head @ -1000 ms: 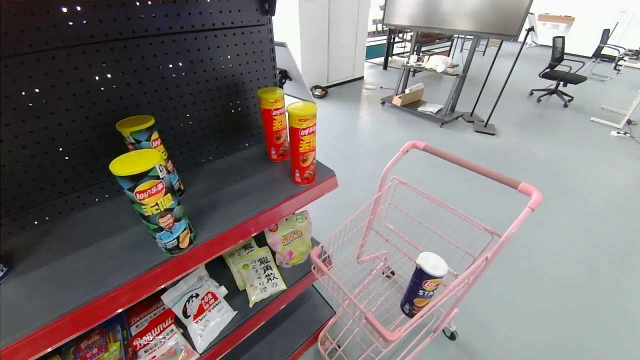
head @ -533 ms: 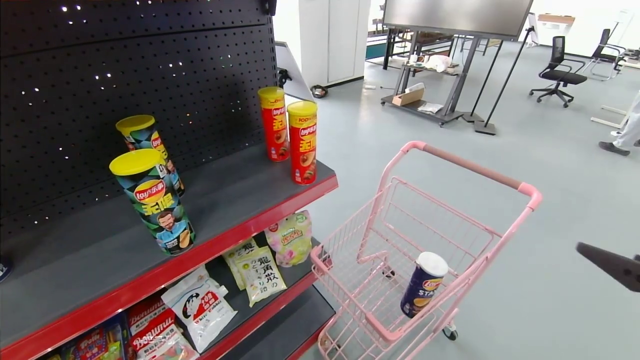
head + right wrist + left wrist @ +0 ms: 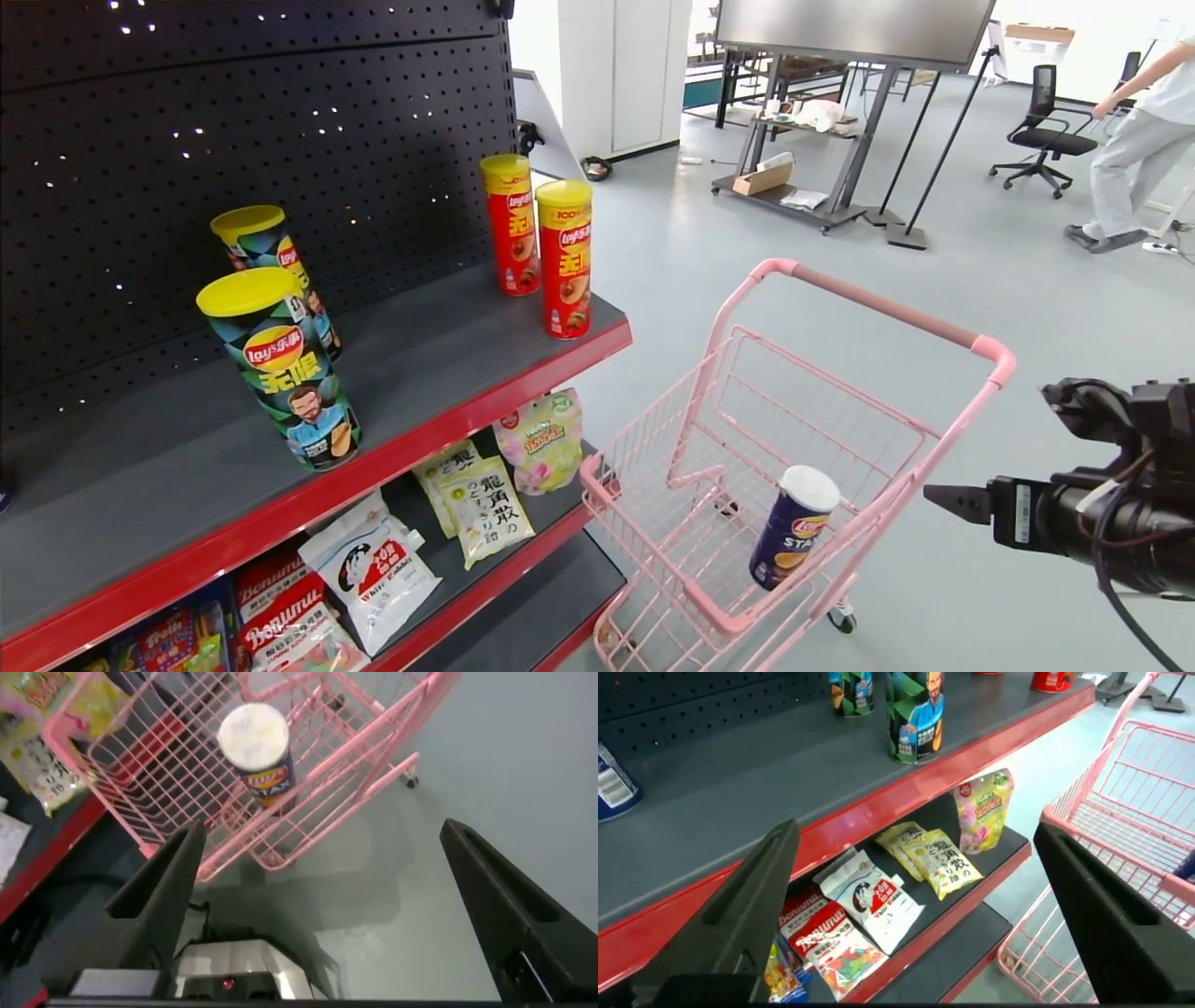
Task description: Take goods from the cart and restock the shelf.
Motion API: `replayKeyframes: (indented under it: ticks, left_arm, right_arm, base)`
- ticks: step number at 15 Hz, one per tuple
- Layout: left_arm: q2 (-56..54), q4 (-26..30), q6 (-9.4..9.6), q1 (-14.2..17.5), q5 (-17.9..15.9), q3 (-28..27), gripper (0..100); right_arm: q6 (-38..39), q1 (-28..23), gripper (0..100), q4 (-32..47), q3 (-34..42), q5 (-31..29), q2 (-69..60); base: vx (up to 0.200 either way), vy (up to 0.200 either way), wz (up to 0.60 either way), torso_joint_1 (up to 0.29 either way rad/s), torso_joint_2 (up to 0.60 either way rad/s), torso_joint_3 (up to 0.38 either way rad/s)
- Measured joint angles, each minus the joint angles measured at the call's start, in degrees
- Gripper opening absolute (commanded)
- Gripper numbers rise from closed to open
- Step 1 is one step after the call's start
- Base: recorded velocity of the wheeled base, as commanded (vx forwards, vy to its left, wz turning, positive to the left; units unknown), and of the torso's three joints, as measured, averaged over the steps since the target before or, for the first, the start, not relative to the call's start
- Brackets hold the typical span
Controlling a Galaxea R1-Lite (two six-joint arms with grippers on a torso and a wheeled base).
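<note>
The dark blue can (image 3: 794,527) with the white lid stands on the wire floor of the pink cart (image 3: 878,313), close to the basket's side wall on the robot's right. It's the one item in that basket. The cart sits on the grey floor just off the end of the shelf (image 3: 448,359), its handle bar on the far side.

The right claw (image 3: 322,829) hangs above and beside the cart, fingers spread wide and nothing between them. From the wrist, the can's lid sits up and to the left, beyond the left fingertip. The right arm (image 3: 1074,518) sits just outside the basket, apart from the wire.

The left claw (image 3: 915,829) is spread wide too, holding nothing, out in front of the shelf's red edge.

On the top board, two green cans with yellow lids stand one behind the other, the front one (image 3: 280,373) near the edge and the back one (image 3: 271,271) by the pegboard. Two red cans (image 3: 565,261) stand side by side at the end near the cart.

On the lower board lie a white bag (image 3: 373,569), pale yellow packets (image 3: 485,509) and a green-pink pouch (image 3: 541,439).
</note>
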Motion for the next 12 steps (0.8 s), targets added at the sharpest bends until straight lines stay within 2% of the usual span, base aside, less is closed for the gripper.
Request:
replayKeyframes:
  ticks: [2,4,8,12]
  left_arm:
    - [0.0,0.0,-0.05,0.0,0.0,0.0,100]
    - [0.0,0.0,-0.02,0.0,0.0,0.0,100]
    - [0.0,0.0,0.00,0.1,0.0,0.0,100]
    - [0.0,0.0,-0.06,0.0,0.0,0.0,100]
  right_arm:
    - [-0.6,0.5,100,-1.7,0.3,0.0,2.7]
    - [-0.6,2.5,100,-5.7,1.5,0.0,4.7]
    - [-0.7,4.1,100,-6.6,2.3,-0.1,7.5]
    - [-0.8,5.2,100,-6.8,4.3,-1.0,7.1]
  base:
    - [0.000,0.000,0.60,-0.149,0.34,0.200]
    - [0.000,0.000,0.00,-0.149,0.34,0.202]
    - [0.000,0.000,0.00,-0.145,0.35,0.204]
    - [0.000,0.000,0.00,-0.017,0.06,0.032]
